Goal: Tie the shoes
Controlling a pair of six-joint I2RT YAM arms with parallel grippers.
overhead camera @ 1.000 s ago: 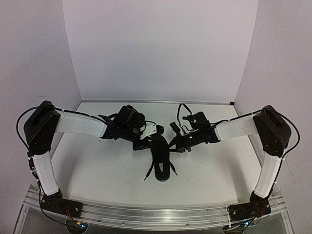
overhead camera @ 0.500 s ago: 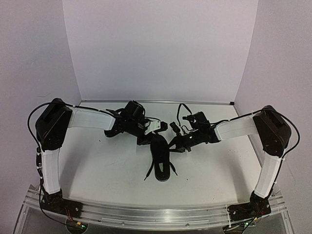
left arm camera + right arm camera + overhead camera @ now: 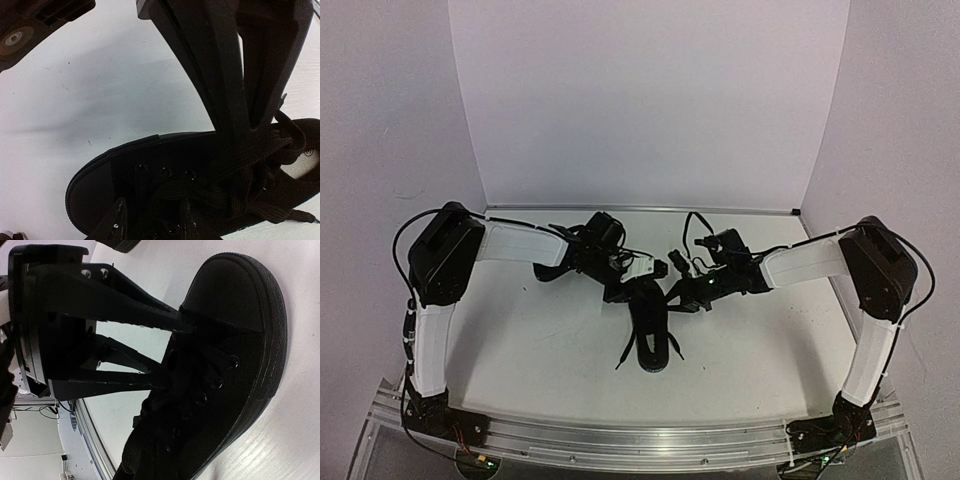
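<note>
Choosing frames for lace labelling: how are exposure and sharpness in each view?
Top external: even, soft light, but the shoe reads as a featureless black shape; left wrist: laces dark, low-contrast; right wrist: toe cap sharp, eyelets glinting.

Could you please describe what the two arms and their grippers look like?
The left arm and right arm match: white boxy link covers between bulky black joint housings, with thin black cables looping alongside. The left gripper and right gripper are all black with long tapered fingers. Black bases sit on a silver rail.
</note>
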